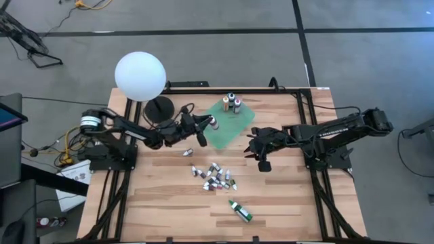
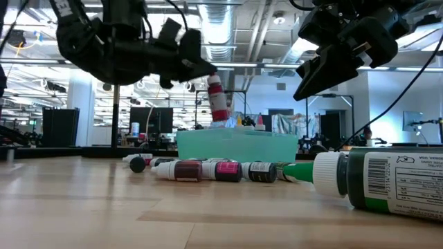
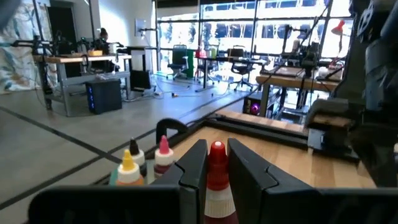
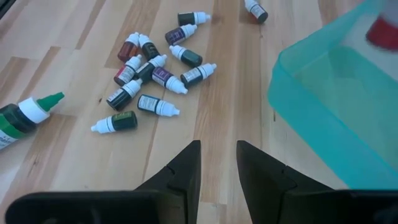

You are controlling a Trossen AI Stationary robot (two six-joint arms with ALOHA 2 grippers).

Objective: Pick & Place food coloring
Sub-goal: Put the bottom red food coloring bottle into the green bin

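Note:
A teal-green tray (image 1: 234, 129) lies at the table's far middle, with several food coloring bottles (image 1: 232, 102) standing upright in its far corner. My left gripper (image 1: 205, 123) reaches level over the tray's left edge, shut on a red-and-white bottle (image 2: 218, 100). Several more small bottles (image 1: 215, 177) lie on their sides in a heap on the wood, and one (image 1: 190, 152) lies apart, left of the tray. My right gripper (image 1: 260, 161) hovers right of the tray, slanting down, open with nothing between its fingers (image 4: 186, 162). My left gripper pinches the red-and-white bottle between its two fingers (image 3: 193, 165), which come in level from the table's left. The low view shows the hold near the bottle's upper end (image 2: 212, 79). The bottle hangs almost upright below the fingers, clear of the tray.
A bigger green bottle (image 1: 240, 210) lies on its side near the front edge. A white globe lamp (image 1: 140, 76) on a black base (image 1: 161, 108) stands at the far left. Bare wood lies to the front left and front right of the heap.

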